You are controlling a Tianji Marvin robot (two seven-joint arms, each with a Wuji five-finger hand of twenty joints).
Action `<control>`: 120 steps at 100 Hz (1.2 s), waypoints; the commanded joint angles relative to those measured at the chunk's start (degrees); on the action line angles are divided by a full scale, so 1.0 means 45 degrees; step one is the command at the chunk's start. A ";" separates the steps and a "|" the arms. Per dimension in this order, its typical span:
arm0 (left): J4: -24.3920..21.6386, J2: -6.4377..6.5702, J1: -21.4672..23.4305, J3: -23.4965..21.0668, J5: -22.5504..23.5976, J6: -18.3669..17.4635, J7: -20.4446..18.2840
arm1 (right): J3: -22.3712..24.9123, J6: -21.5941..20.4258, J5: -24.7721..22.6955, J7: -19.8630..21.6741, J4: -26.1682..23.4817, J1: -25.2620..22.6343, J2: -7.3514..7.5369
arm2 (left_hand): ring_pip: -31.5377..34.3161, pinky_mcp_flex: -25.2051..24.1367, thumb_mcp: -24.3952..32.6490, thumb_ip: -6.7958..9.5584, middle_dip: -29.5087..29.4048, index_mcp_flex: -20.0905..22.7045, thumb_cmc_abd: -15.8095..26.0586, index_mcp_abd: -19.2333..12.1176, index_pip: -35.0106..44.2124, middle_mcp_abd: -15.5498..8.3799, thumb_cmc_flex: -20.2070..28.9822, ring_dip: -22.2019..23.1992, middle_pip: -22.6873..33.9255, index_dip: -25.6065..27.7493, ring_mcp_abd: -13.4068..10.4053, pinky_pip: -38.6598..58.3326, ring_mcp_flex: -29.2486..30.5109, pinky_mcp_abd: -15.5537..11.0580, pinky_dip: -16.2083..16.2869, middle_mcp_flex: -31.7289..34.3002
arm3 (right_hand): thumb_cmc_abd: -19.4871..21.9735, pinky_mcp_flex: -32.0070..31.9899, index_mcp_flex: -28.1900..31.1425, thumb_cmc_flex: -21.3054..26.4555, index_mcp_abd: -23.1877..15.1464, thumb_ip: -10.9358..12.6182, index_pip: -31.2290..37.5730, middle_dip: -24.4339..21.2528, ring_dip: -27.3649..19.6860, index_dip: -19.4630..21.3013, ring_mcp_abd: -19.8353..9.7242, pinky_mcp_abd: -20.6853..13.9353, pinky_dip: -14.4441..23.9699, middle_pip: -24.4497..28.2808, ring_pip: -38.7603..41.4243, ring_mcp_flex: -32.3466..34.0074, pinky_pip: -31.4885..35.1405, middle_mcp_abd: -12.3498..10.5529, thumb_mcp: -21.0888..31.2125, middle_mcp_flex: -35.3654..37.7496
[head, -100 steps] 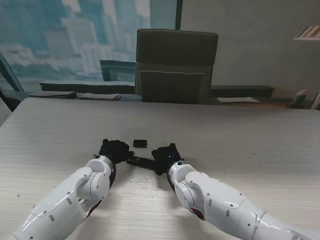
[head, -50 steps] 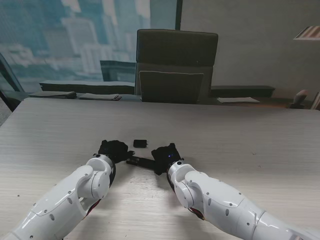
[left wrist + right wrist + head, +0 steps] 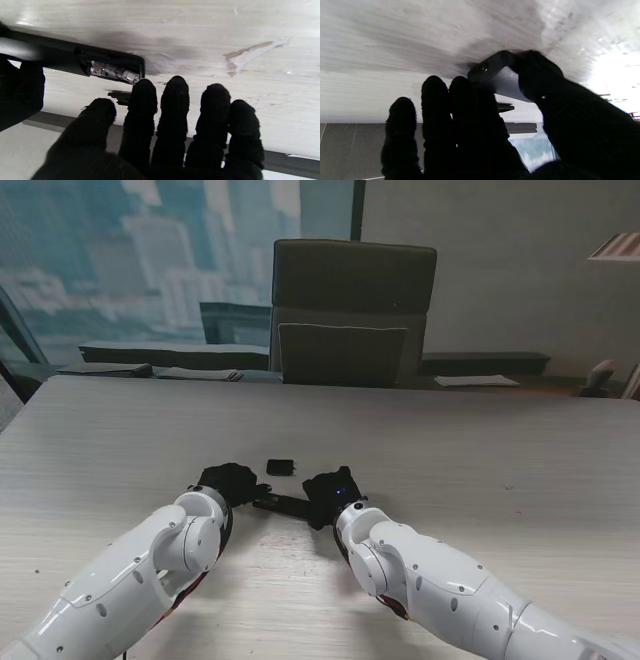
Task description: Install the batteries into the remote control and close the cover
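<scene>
The black remote control (image 3: 283,503) lies on the table between my two gloved hands. Its battery compartment is uncovered and holds batteries (image 3: 113,72). My right hand (image 3: 333,495) is shut on one end of the remote (image 3: 490,67), thumb on one side and fingers on the other. My left hand (image 3: 228,480) is open at the other end, fingers stretched out side by side, and its index fingertip (image 3: 143,86) sits at the corner of the remote (image 3: 75,56) by the batteries. The loose black cover (image 3: 281,467) lies flat just beyond the remote, also visible as the cover (image 3: 120,96) past my fingers.
The pale wood-grain table (image 3: 480,450) stretches wide around the hands. A dark office chair (image 3: 350,310) stands at the far edge. Flat dark items (image 3: 150,370) and a sheet of paper (image 3: 477,380) rest on the ledge behind the table.
My left arm has shifted slightly, bringing the hand a touch closer to the remote's end. The right hand, remote and cover stay where they were.
</scene>
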 commanded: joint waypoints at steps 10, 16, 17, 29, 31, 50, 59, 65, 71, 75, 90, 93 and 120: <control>-0.0068 -0.0011 -0.0029 0.0143 0.0001 0.0214 -0.0241 | -0.0195 -0.0145 0.0090 0.0395 0.0314 -0.0316 -0.0022 | -0.0626 -0.0301 -0.0060 0.0283 -0.0398 -0.0184 0.0471 0.0477 -0.0513 0.0358 0.0326 -0.0201 -0.0418 -0.0378 0.0955 0.0461 -0.0316 -0.0119 0.0237 -0.0102 | 0.1029 -0.0002 0.1745 0.1377 -0.2676 0.0421 0.1312 -0.0078 0.0031 0.0299 -0.0116 -0.0017 0.0212 0.0023 0.0265 0.0060 0.0472 0.0012 0.0897 0.0191; -0.0050 -0.0027 -0.0030 0.0175 -0.0056 0.0236 -0.0206 | -0.0190 -0.0151 0.0093 0.0399 0.0314 -0.0315 -0.0020 | -0.0805 -0.0393 -0.0023 0.0278 -0.0526 -0.0201 0.0465 0.0575 -0.0711 0.0384 0.0369 -0.0338 -0.0590 -0.0482 0.0954 0.0375 -0.0414 -0.0137 0.0112 -0.0168 | 0.1027 -0.0002 0.1748 0.1381 -0.2670 0.0422 0.1311 -0.0079 0.0033 0.0300 -0.0109 -0.0016 0.0213 0.0024 0.0272 0.0079 0.0471 0.0014 0.0900 0.0195; -0.0046 -0.0029 -0.0031 0.0181 -0.0062 0.0239 -0.0197 | -0.0190 -0.0152 0.0093 0.0399 0.0314 -0.0315 -0.0020 | -0.0827 -0.0402 -0.0020 0.0278 -0.0542 -0.0201 0.0465 0.0581 -0.0725 0.0391 0.0371 -0.0355 -0.0613 -0.0491 0.0951 0.0368 -0.0430 -0.0137 0.0098 -0.0182 | 0.1025 -0.0002 0.1749 0.1382 -0.2669 0.0422 0.1311 -0.0080 0.0034 0.0301 -0.0109 -0.0016 0.0213 0.0023 0.0274 0.0082 0.0471 0.0016 0.0900 0.0193; -0.0009 -0.0047 -0.0051 0.0253 -0.0096 0.0275 -0.0138 | -0.0184 -0.0152 0.0091 0.0408 0.0309 -0.0316 -0.0016 | -0.1149 -0.0640 0.0014 0.0273 -0.0787 -0.0288 0.0486 0.0695 -0.1192 0.0399 0.0419 -0.0613 -0.0969 -0.0722 0.0882 0.0199 -0.0703 -0.0269 -0.0146 -0.0395 | 0.1016 0.0000 0.1750 0.1383 -0.2668 0.0422 0.1309 -0.0080 0.0034 0.0301 -0.0107 -0.0014 0.0215 0.0029 0.0275 0.0067 0.0470 0.0013 0.0900 0.0202; -0.0002 -0.0052 -0.0054 0.0262 -0.0113 0.0281 -0.0126 | -0.0184 -0.0152 0.0091 0.0408 0.0309 -0.0316 -0.0016 | -0.1206 -0.0701 0.0010 0.0270 -0.0820 -0.0316 0.0490 0.0709 -0.1266 0.0399 0.0422 -0.0654 -0.1021 -0.0756 0.0868 0.0150 -0.0760 -0.0299 -0.0194 -0.0442 | 0.1011 0.0000 0.1751 0.1389 -0.2669 0.0424 0.1310 -0.0080 0.0035 0.0302 -0.0106 -0.0014 0.0215 0.0029 0.0275 0.0067 0.0470 0.0008 0.0904 0.0202; 0.0028 -0.0074 -0.0072 0.0329 -0.0171 0.0315 -0.0059 | -0.0199 -0.0126 0.0136 0.0408 0.0325 -0.0303 -0.0041 | -0.1425 -0.0900 -0.0031 0.0279 -0.0981 -0.0447 0.0440 0.0770 -0.1604 0.0389 0.0300 -0.0863 -0.1245 -0.0909 0.0780 0.0002 -0.0986 -0.0422 -0.0469 -0.0654 | 0.1012 0.0000 0.1750 0.1393 -0.2655 0.0426 0.1311 -0.0082 0.0038 0.0308 -0.0105 -0.0014 0.0217 0.0031 0.0285 0.0073 0.0469 0.0028 0.0916 0.0206; 0.0019 -0.0066 -0.0073 0.0345 -0.0160 0.0314 -0.0087 | -0.0213 -0.0142 0.0162 0.0389 0.0350 -0.0290 -0.0057 | -0.1471 -0.0961 -0.0086 0.0310 -0.1018 -0.0464 0.0337 0.0788 -0.1654 0.0394 0.0094 -0.0917 -0.1289 -0.0931 0.0763 -0.0043 -0.1027 -0.0460 -0.0563 -0.0691 | 0.1006 0.0006 0.1753 0.1399 -0.2647 0.0427 0.1314 -0.0083 0.0033 0.0309 -0.0103 -0.0010 0.0219 0.0032 0.0269 0.0051 0.0473 0.0023 0.0919 0.0212; 0.0012 -0.0059 -0.0076 0.0362 -0.0166 0.0305 -0.0122 | -0.0223 -0.0146 0.0179 0.0376 0.0369 -0.0280 -0.0070 | -0.1511 -0.1013 0.0277 0.0446 -0.1090 -0.0492 0.0179 0.0824 -0.1704 0.0376 -0.0278 -0.1056 -0.1315 -0.0953 0.0761 0.0015 -0.1070 -0.0472 -0.0836 -0.0714 | 0.1004 0.0006 0.1756 0.1405 -0.2652 0.0429 0.1316 -0.0085 0.0034 0.0311 -0.0108 -0.0009 0.0220 0.0029 0.0275 0.0070 0.0474 0.0026 0.0921 0.0208; 0.0011 -0.0054 -0.0085 0.0393 -0.0163 0.0299 -0.0146 | -0.0229 -0.0142 0.0196 0.0364 0.0382 -0.0275 -0.0081 | -0.1539 -0.1022 0.0341 0.0446 -0.1112 -0.0470 0.0116 0.0799 -0.1747 0.0361 -0.0365 -0.1088 -0.1343 -0.0976 0.0752 0.0009 -0.1085 -0.0476 -0.0894 -0.0732 | 0.0998 0.0006 0.1766 0.1395 -0.2663 0.0426 0.1319 -0.0086 0.0032 0.0311 -0.0103 -0.0008 0.0221 0.0029 0.0268 0.0053 0.0474 0.0023 0.0918 0.0206; 0.0017 -0.0051 -0.0101 0.0426 -0.0156 0.0300 -0.0164 | -0.0230 -0.0140 0.0200 0.0361 0.0385 -0.0274 -0.0084 | -0.1568 -0.1052 0.0364 0.0447 -0.1133 -0.0472 0.0086 0.0800 -0.1770 0.0363 -0.0405 -0.1106 -0.1386 -0.0986 0.0722 -0.0016 -0.1107 -0.0489 -0.0921 -0.0762 | 0.0993 0.0006 0.1764 0.1397 -0.2657 0.0427 0.1316 -0.0087 0.0035 0.0309 -0.0108 -0.0008 0.0221 0.0030 0.0277 0.0075 0.0474 0.0020 0.0925 0.0206; 0.0046 -0.0042 -0.0175 0.0547 -0.0163 0.0337 -0.0236 | -0.0229 -0.0125 0.0211 0.0367 0.0377 -0.0277 -0.0088 | -0.1724 -0.1156 0.0485 0.0474 -0.1205 -0.0529 -0.0040 0.0827 -0.1944 0.0353 -0.0568 -0.1198 -0.1522 -0.1062 0.0666 -0.0131 -0.1212 -0.0551 -0.1061 -0.0831 | 0.0996 0.0006 0.1759 0.1399 -0.2645 0.0423 0.1315 -0.0091 0.0033 0.0310 -0.0088 -0.0008 0.0223 0.0031 0.0272 0.0066 0.0473 0.0020 0.0926 0.0212; 0.0052 -0.0041 -0.0188 0.0569 -0.0157 0.0336 -0.0242 | -0.0233 -0.0119 0.0217 0.0365 0.0381 -0.0274 -0.0093 | -0.1744 -0.1167 0.0512 0.0482 -0.1217 -0.0528 -0.0071 0.0835 -0.1972 0.0349 -0.0604 -0.1213 -0.1541 -0.1075 0.0656 -0.0150 -0.1219 -0.0558 -0.1091 -0.0830 | 0.0995 0.0006 0.1763 0.1408 -0.2642 0.0426 0.1317 -0.0093 0.0034 0.0311 -0.0083 -0.0008 0.0223 0.0027 0.0275 0.0071 0.0473 0.0024 0.0932 0.0208; 0.0187 -0.0076 -0.0279 0.0764 -0.0076 0.0355 -0.0062 | -0.0244 -0.0214 0.0332 0.0323 0.0451 -0.0240 -0.0146 | -0.1853 -0.1210 0.0774 0.0535 -0.1281 -0.0521 -0.0335 0.0776 -0.2047 0.0288 -0.1003 -0.1309 -0.1628 -0.1110 0.0630 -0.0196 -0.1238 -0.0594 -0.1289 -0.0863 | 0.0926 0.0006 0.1836 0.1487 -0.2668 0.0431 0.1341 -0.0125 0.0031 0.0318 -0.0096 -0.0008 0.0225 0.0012 0.0270 0.0068 0.0473 0.0001 0.0994 0.0270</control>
